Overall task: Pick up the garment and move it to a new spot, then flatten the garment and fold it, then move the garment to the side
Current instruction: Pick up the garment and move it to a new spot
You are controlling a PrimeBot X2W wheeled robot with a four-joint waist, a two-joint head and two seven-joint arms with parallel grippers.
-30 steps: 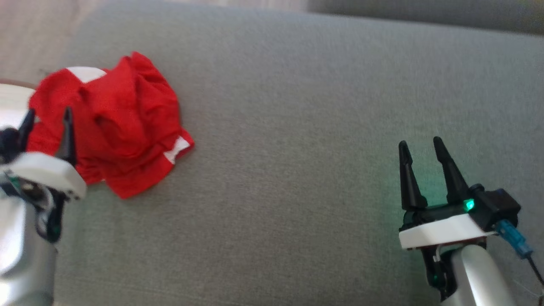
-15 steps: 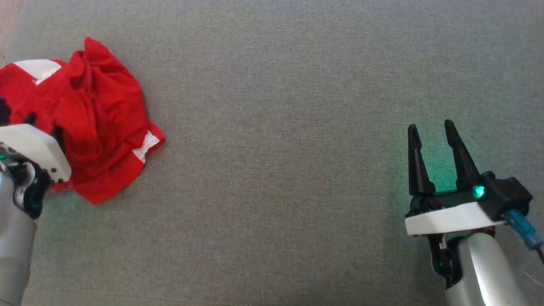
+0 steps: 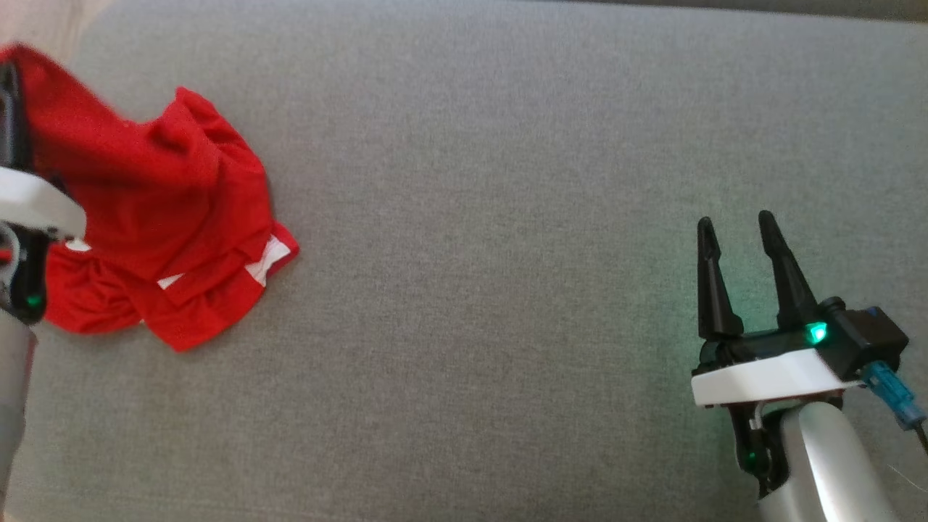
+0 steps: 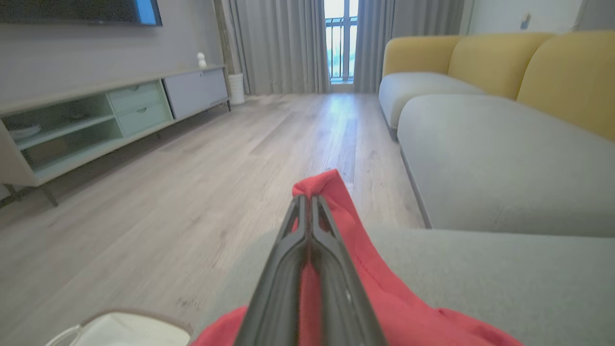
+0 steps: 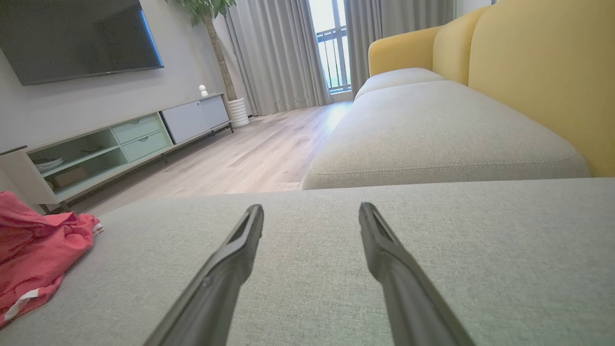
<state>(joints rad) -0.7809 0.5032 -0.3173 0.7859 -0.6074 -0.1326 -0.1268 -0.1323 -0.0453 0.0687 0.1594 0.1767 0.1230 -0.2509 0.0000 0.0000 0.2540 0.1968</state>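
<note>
In the left wrist view, the left gripper (image 4: 307,199) has its two long dark fingers pressed together, pinching a fold of the crumpled red cloth garment (image 4: 370,278). A peak of the red fabric pokes out just past the fingertips, and the rest slopes down along the fingers' right side. Below and to the right of the fingers lies the wide grey woven-fabric cushion (image 4: 504,283). Beyond the fingertips stretches a pale wooden plank floor (image 4: 202,163). A low pale-green media cabinet (image 4: 96,120) stands off to the fingers' left, and a sofa with yellow backrests (image 4: 552,72) to their right.

In the right wrist view, the right gripper (image 5: 311,209) is spread wide with nothing between its fingers, which reach out low over the grey cushion. The red garment lies on that cushion well away to the fingers' left, a white band showing at its lower edge.

In the head view, the right gripper's fingers stand wide apart, and a small green light (image 3: 818,333) glows at their base. The garment is far off to its left. One corner is drawn up against the left gripper's dark finger, while the bunched remainder rests on the cushion just to that gripper's right, with white bands showing at its nearer hem.
</note>
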